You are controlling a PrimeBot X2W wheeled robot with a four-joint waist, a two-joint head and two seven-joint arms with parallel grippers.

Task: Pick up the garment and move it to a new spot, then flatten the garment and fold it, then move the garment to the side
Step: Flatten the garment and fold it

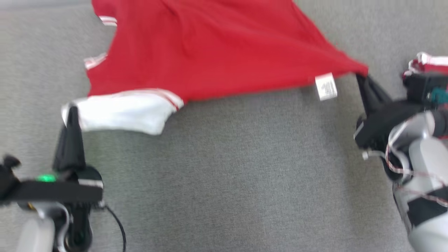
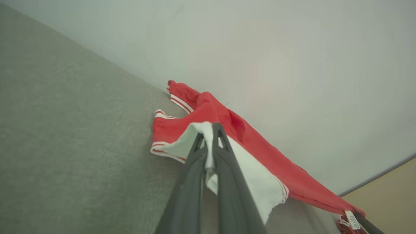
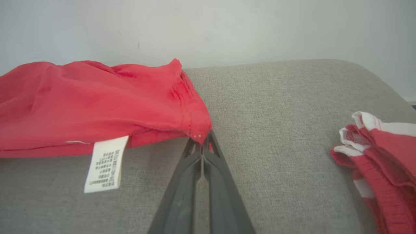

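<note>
Matt cloth garment (image 1: 210, 45), coarse woven upholstery (image 1: 224, 175)

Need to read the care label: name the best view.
Right wrist view: the care label hangs close, print lines visible, on the red garment. Head view shows it small, blurred; left wrist view, tiny at lower right.

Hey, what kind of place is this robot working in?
Probably an indoor clothes-folding setup: a grey fabric-covered surface like a cushion against a plain pale wall, with a red garment stretched over it and a second garment bunched nearby.
</note>
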